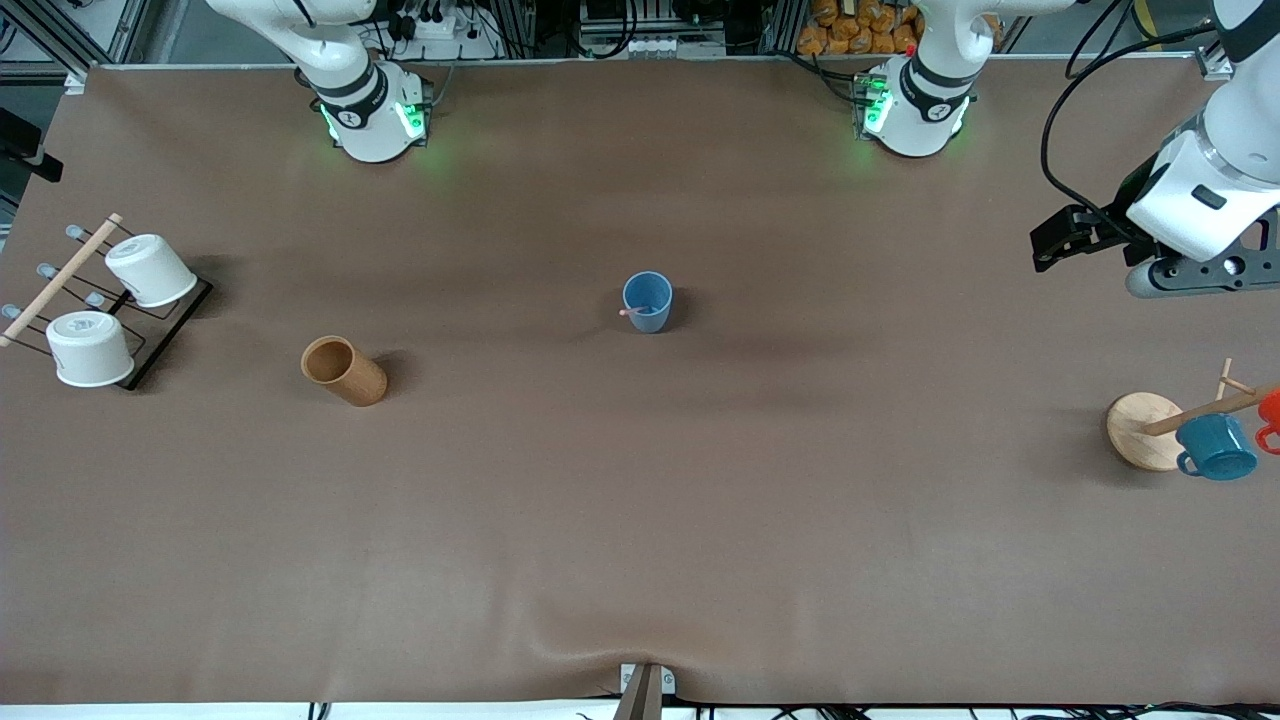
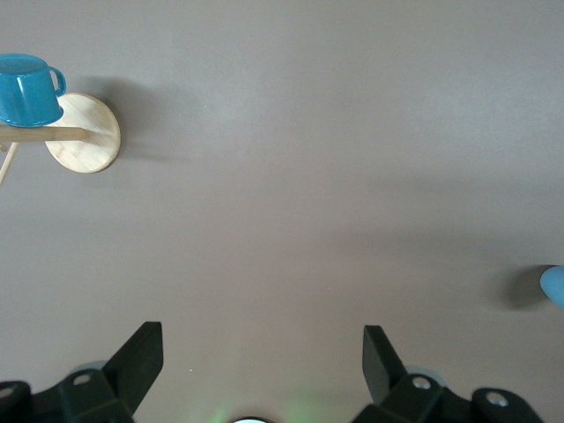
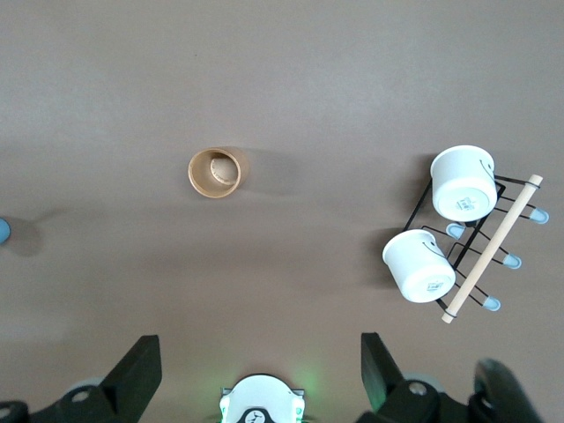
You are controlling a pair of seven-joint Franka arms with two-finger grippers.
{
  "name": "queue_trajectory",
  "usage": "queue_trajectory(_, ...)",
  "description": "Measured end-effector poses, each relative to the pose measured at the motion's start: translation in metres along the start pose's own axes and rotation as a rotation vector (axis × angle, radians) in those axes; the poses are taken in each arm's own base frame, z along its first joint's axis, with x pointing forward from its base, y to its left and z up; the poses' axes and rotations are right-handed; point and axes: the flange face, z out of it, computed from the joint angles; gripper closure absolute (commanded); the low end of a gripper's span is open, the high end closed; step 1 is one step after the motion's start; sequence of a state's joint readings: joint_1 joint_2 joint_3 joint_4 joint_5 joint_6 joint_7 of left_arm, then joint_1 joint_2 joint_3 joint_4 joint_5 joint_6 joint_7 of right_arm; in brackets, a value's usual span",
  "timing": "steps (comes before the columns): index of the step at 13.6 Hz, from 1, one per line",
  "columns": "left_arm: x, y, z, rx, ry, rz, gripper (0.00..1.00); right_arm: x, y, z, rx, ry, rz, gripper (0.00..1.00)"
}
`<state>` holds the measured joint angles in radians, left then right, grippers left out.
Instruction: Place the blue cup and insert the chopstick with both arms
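Observation:
The blue cup (image 1: 648, 302) stands upright at the middle of the table. The pale pink chopstick (image 1: 632, 312) rests inside it, its tip leaning on the rim. The cup's edge shows in the left wrist view (image 2: 553, 286) and in the right wrist view (image 3: 3, 231). My left gripper (image 1: 1045, 250) hangs open and empty, high over the left arm's end of the table; its fingers (image 2: 141, 352) frame bare table. My right gripper (image 3: 260, 348) is open and empty, high over the right arm's end of the table. It is mostly out of the front view.
A tan wooden cup (image 1: 343, 371) stands toward the right arm's end. At that end is a black wire rack (image 1: 160, 335) with two white cups (image 1: 150, 270) and a wooden dowel (image 1: 60, 280). At the left arm's end, a mug tree (image 1: 1140, 425) carries a teal mug (image 1: 1215, 447).

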<state>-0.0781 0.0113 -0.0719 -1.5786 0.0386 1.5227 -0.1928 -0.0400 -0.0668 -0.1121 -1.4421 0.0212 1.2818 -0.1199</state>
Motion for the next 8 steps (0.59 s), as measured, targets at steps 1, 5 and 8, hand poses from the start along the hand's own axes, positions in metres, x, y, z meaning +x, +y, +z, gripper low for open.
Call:
queue_trajectory(1, 0.0, 0.0, 0.0, 0.0, 0.0, 0.0, 0.0, 0.0, -0.004, 0.0, -0.001, 0.0, 0.009, 0.0)
queue_trajectory(5, 0.0, -0.001, -0.004, -0.001, 0.007, -0.001, 0.0, 0.002, -0.015, 0.0, -0.004, -0.001, 0.009, 0.0)
queue_trajectory(8, -0.002, -0.007, -0.013, -0.003, 0.017, -0.011, 0.0, 0.002, -0.018, 0.0, -0.005, -0.001, 0.003, 0.0)
